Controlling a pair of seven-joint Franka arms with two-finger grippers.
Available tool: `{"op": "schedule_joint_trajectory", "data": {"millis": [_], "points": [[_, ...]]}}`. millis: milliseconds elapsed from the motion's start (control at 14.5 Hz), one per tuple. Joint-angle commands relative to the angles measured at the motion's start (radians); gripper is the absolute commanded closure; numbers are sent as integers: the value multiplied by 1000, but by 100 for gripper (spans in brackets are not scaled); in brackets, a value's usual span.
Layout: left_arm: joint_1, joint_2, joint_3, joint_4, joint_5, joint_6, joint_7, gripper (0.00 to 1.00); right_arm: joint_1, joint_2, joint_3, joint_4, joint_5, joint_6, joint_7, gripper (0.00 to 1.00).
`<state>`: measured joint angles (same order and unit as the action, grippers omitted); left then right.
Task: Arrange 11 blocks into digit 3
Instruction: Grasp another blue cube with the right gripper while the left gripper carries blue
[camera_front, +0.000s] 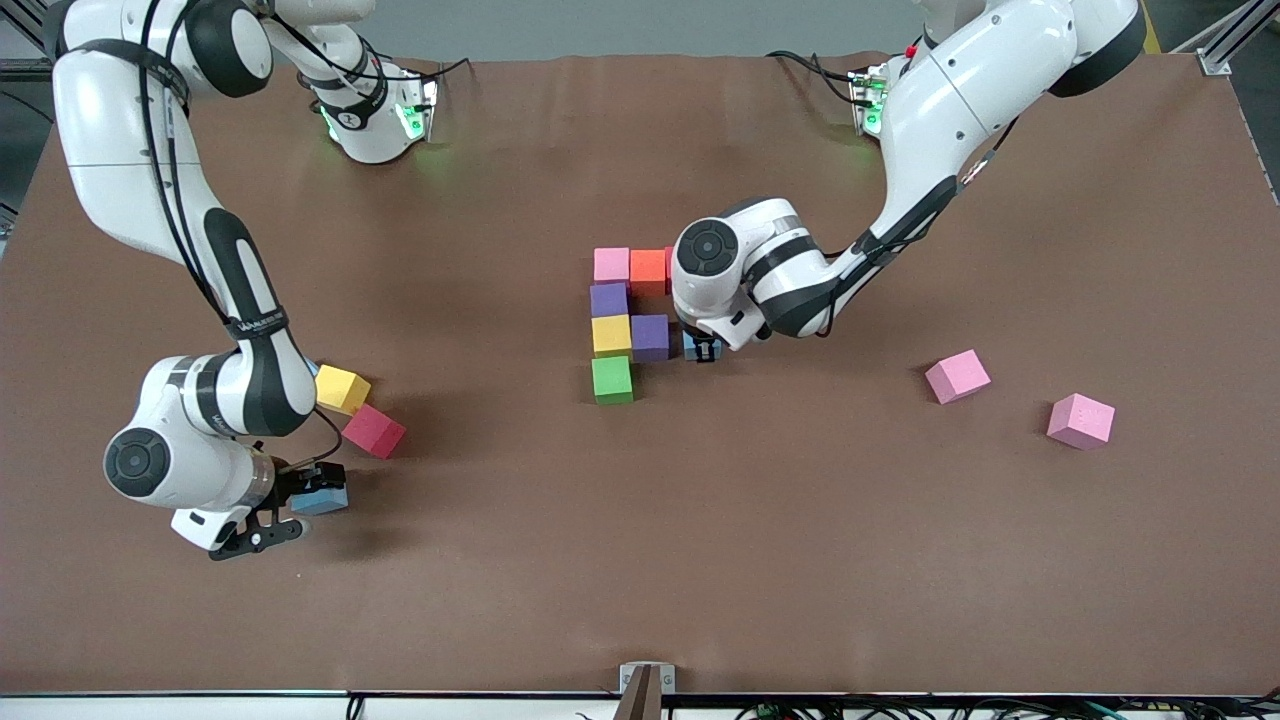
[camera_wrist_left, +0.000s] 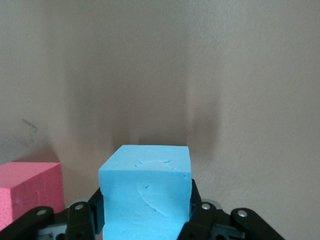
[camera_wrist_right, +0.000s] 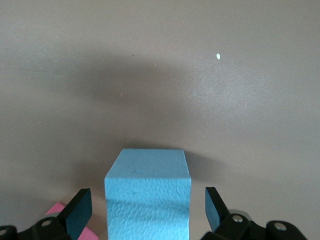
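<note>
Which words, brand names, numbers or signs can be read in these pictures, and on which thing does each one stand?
No text can be read with certainty.
White lettering on a black band of the right arm: too small to read.
The blocks, for example the green block, carry no writing.

This looks like a robotics lab or test cell rather than any home or shop. Two white industrial arms (camera_front: 150, 200) stand bolted at one edge of a broad table covered in a plain brown mat (camera_front: 640, 560), green status lights glowing at their bases (camera_front: 410, 118). Silver aluminium framing (camera_front: 1215, 45) runs past one corner, loose black cables (camera_front: 800, 65) trail near the mounts, and small coloured foam cubes (camera_front: 625, 320) sit about as test props.
</note>
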<state>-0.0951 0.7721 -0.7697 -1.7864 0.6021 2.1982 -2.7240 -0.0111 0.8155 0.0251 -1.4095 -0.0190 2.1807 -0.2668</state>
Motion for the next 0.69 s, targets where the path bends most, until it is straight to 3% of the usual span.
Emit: {"op": "schedule_joint_trajectory", "data": {"millis": [0, 275, 344, 482, 619], "points": [[-34, 9, 13, 19, 30, 8, -65, 86, -21, 11, 19, -12, -16, 21, 0, 5], [-60, 19, 24, 30, 30, 29, -66, 86, -29, 8, 19, -25, -16, 4, -2, 56], [-63, 19, 32, 30, 30, 31, -66, 86, -26, 4, 19, -25, -16, -10, -18, 64], [-74, 21, 46, 30, 27, 54, -68, 86, -4, -9, 19, -19, -12, -57, -32, 72], [-78, 26, 47, 30, 22, 58, -74, 86, 40, -41, 19, -9, -4, -93, -19, 73]]}}
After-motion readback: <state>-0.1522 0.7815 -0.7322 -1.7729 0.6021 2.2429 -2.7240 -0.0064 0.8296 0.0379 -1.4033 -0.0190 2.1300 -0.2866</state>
